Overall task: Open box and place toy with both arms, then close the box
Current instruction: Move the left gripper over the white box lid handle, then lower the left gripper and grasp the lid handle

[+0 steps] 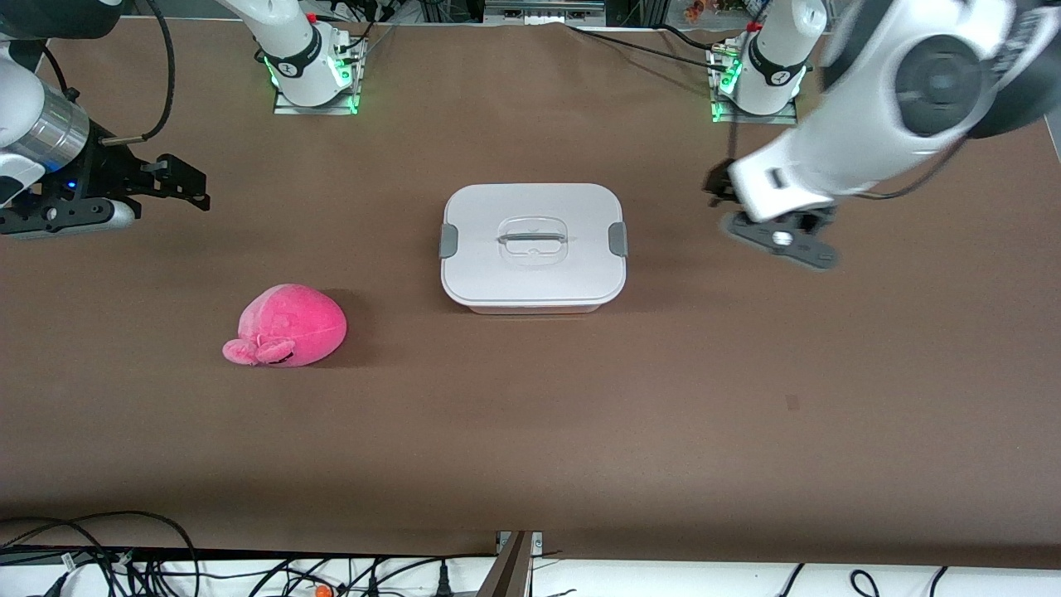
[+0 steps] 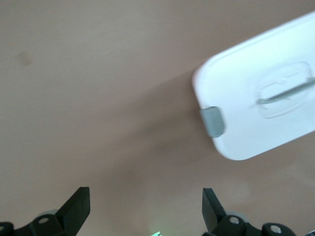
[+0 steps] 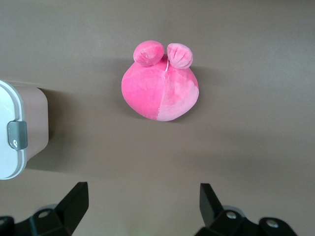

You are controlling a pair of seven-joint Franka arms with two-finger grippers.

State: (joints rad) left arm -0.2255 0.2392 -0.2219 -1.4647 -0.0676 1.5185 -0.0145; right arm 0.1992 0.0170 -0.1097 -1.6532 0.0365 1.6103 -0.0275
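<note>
The box (image 1: 533, 246) stands shut at the middle of the table, its white lid carrying a grey clip (image 1: 448, 240) at each end and a recessed handle (image 1: 532, 238). The pink toy (image 1: 288, 326) lies on the table nearer the front camera than the box, toward the right arm's end. My left gripper (image 1: 729, 203) hangs open and empty over bare table beside the box's clip (image 2: 213, 122); its wrist view shows the lid (image 2: 266, 98) and the open left gripper (image 2: 146, 196). My right gripper (image 1: 186, 184) is open, high over its end of the table. The right wrist view takes in the toy (image 3: 160, 91), a box corner (image 3: 15, 128) and the empty right gripper (image 3: 142, 191).
The brown table (image 1: 530, 431) stretches wide around both things. The two arm bases (image 1: 315, 79) (image 1: 754, 83) with green lights stand at the edge farthest from the front camera. Cables (image 1: 124, 564) hang below the nearest edge.
</note>
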